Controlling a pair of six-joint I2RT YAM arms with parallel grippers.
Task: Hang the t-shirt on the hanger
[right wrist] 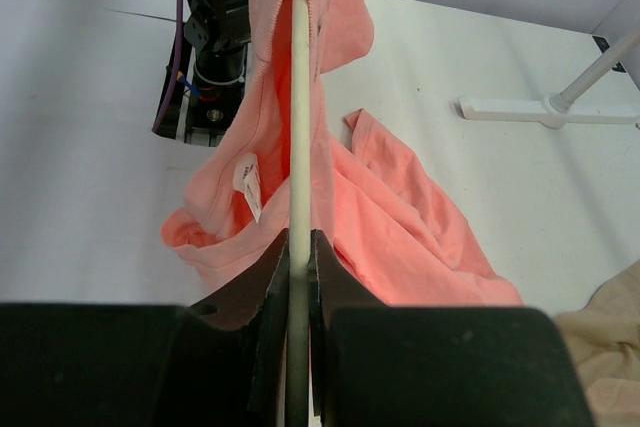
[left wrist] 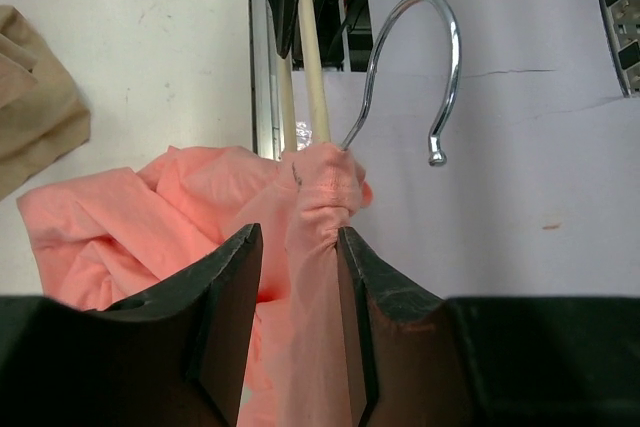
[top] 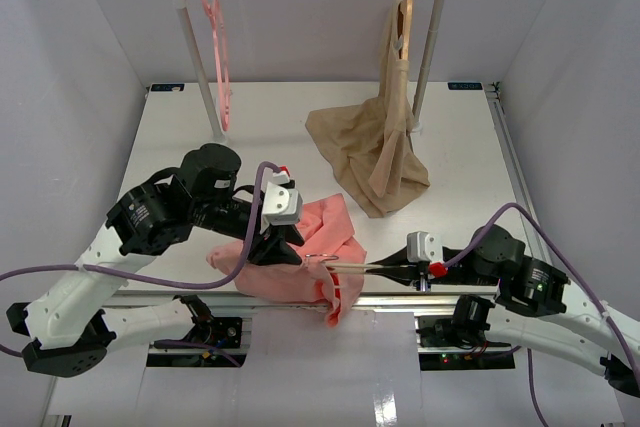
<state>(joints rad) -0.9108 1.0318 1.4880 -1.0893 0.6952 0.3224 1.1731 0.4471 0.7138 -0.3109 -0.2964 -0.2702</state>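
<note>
While your right gripper (right wrist: 298, 239) clenches the cream hanger (right wrist: 297, 97), your left gripper (left wrist: 298, 235) grasps a bunched fold of the salmon t-shirt (left wrist: 120, 227), which drapes over that hanger at the table's (top: 460, 147) near edge, between both arms.

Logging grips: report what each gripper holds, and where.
Right gripper is shut on the cream hanger, on its thin rod. Left gripper pinches the pink t-shirt by the fabric bunched just below the hook.
</note>
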